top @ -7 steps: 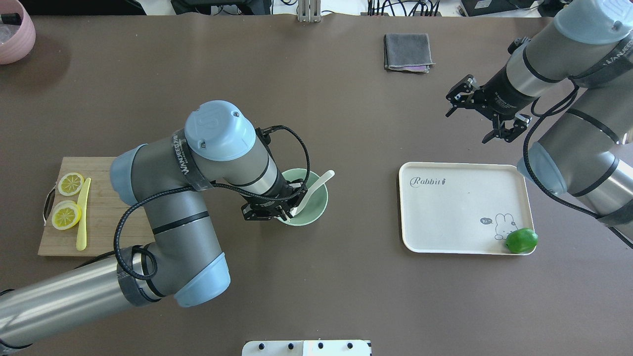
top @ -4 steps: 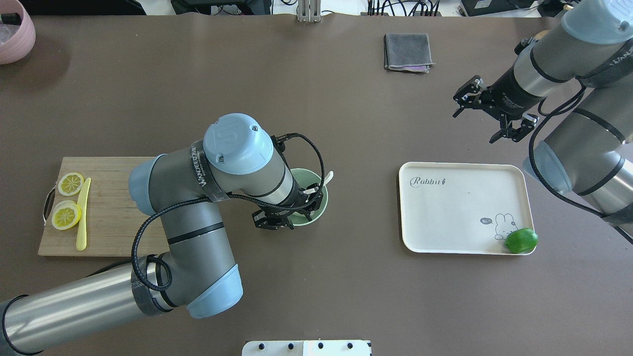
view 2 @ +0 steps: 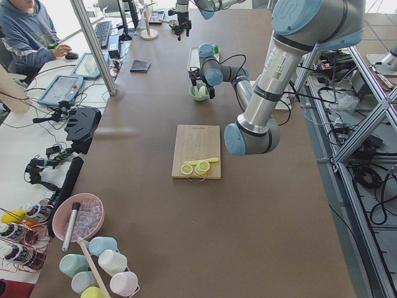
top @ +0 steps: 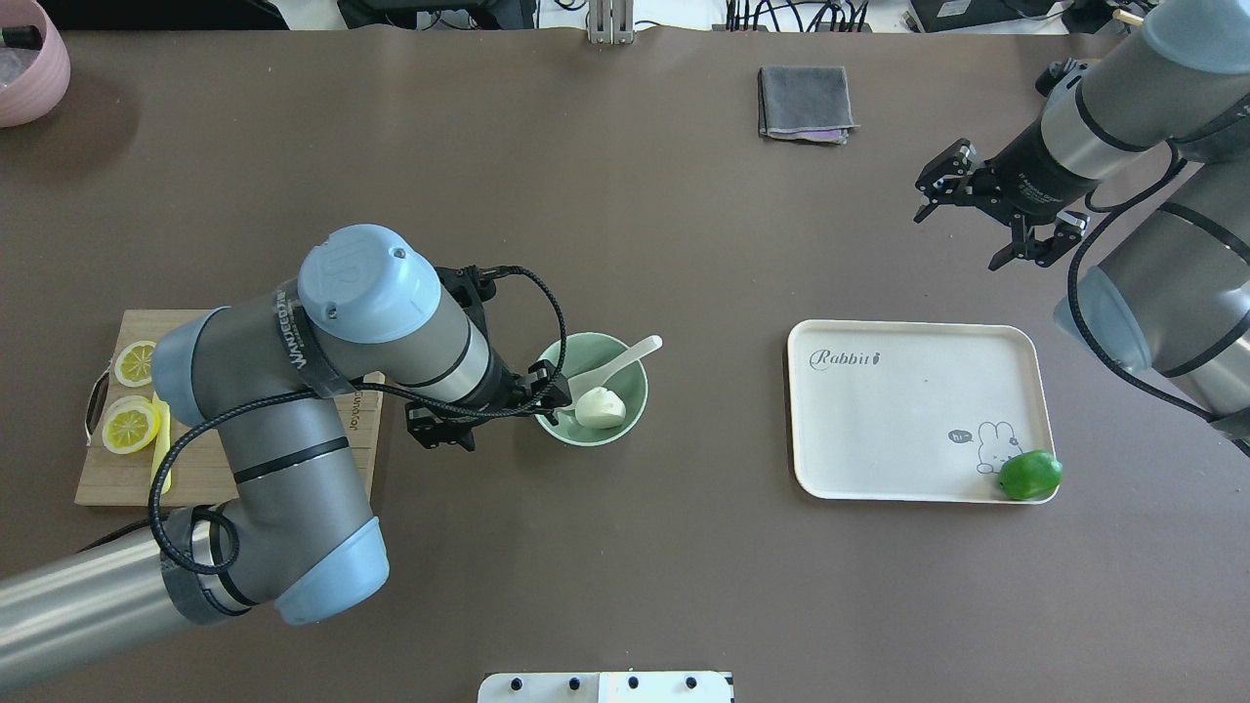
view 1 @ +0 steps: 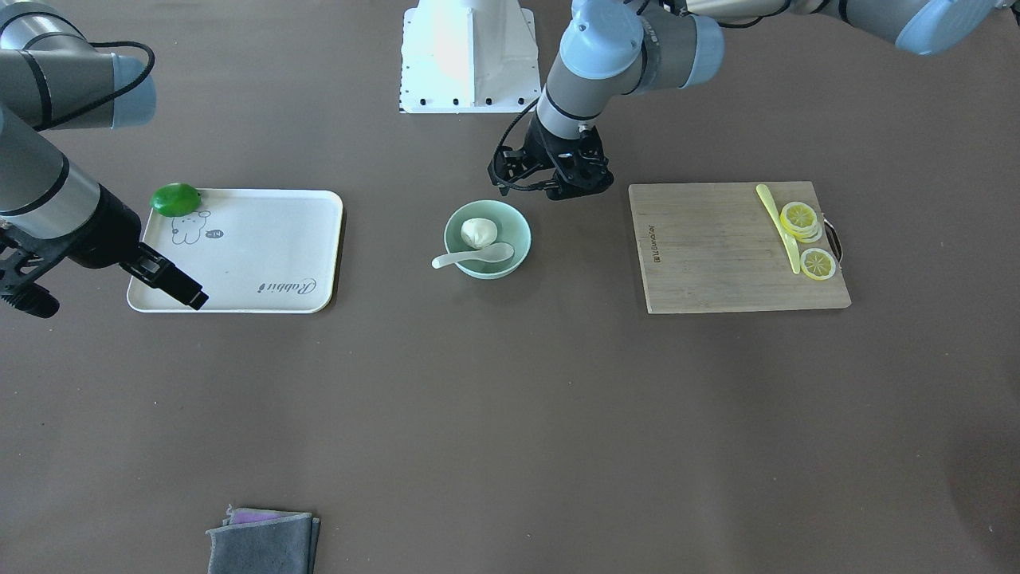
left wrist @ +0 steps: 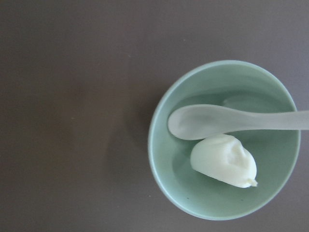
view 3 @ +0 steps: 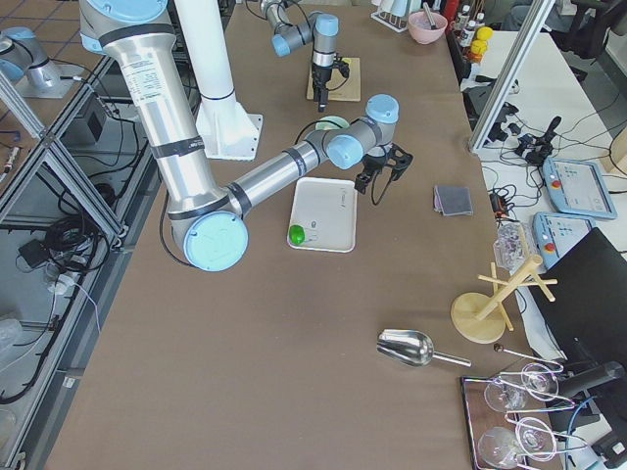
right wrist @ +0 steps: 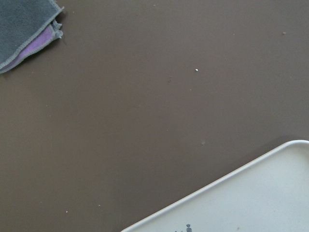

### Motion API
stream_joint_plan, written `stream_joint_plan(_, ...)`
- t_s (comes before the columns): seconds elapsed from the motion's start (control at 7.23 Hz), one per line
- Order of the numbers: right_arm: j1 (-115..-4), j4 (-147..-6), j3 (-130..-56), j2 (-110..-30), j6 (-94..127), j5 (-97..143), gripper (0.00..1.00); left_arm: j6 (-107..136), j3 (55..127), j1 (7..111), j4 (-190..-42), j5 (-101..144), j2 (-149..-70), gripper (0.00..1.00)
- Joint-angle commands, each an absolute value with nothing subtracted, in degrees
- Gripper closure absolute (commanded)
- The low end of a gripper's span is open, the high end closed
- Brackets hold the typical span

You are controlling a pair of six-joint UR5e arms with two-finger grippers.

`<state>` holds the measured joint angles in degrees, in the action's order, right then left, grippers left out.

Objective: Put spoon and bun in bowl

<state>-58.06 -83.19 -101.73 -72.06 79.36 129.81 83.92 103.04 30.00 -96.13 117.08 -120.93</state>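
Note:
The pale mint-green bowl (top: 635,400) stands mid-table. The white bun (top: 600,407) lies inside it, and the cream-white spoon (top: 615,364) rests in it with its handle over the far right rim. All three show in the front view (bowl (view 1: 522,231), bun (view 1: 479,232), spoon (view 1: 470,256)) and in the left wrist view (bowl (left wrist: 159,145), bun (left wrist: 224,159), spoon (left wrist: 207,121)). My left gripper (top: 493,410) is open and empty, just left of the bowl and above the table. My right gripper (top: 956,241) is open and empty, beyond the tray's far right corner.
A white tray (top: 908,410) with a green lime (top: 1029,475) lies to the right. A wooden cutting board (view 1: 717,255) with lemon slices (view 1: 799,219) and a yellow-green knife (view 1: 777,215) lies to the left. A grey cloth (top: 805,103) and a pink bowl (top: 29,63) sit far back.
My left gripper has drawn back leftward off the bowl, and the bun now shows lying inside beside the spoon. My right gripper has moved right and farther back.

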Motion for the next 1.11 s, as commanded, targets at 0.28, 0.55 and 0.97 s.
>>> stream_joint_plan(0.28, -66.51, -83.93, -100.99, -82.15, 51.85, 130.52, 0.00, 51.24, 103.71, 45.67, -89.70, 127.51, -110.40, 0.02)
stream_joint_plan(0.55, -73.44, -83.94, -98.02, -86.03, 36.47, 132.96, 0.00, 35.16, 105.45, 51.81, -85.09, 127.53, -105.25, 0.02)
stream_joint_plan(0.97, -78.39, -83.85, -92.91, -85.61, 26.55, 132.37, 0.00, 19.70, 107.75, 61.32, -85.34, 127.62, -95.72, 0.02)
